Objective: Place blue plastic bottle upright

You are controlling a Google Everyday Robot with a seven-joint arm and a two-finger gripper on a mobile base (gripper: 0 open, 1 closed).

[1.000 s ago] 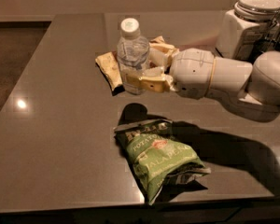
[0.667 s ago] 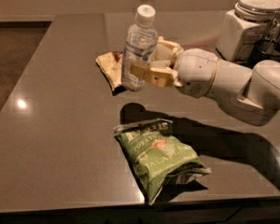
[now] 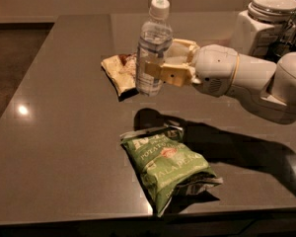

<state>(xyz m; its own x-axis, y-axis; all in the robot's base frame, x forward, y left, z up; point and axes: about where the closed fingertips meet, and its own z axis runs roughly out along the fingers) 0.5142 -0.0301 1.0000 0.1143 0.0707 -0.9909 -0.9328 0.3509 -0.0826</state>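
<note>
Clear plastic: blue plastic bottle (image 3: 153, 48) nearly upright, cap up, beyond the chip bag (image 3: 170, 169), clamped mid-body in my gripper (image 3: 160, 65). Best: lower vertically, seat base flat, then release.

Shows clear with a pale label and a white cap (image 3: 159, 4) on the blue plastic bottle (image 3: 149, 85), clasped by the tan-fingered gripper (image 3: 155, 65) of the white arm (image 3: 246, 78) above the counter's middle, toward the far edge. Gleams dark grey-brown over the counter (image 3: 64, 132), with a green, white-lettered chip bag (image 3: 165, 169) by the near edge. Sets a tan-and-brown wrapper (image 3: 119, 73) behind the bottle, and a white lidded jar (image 3: 266, 23) at the far right corner.
</note>
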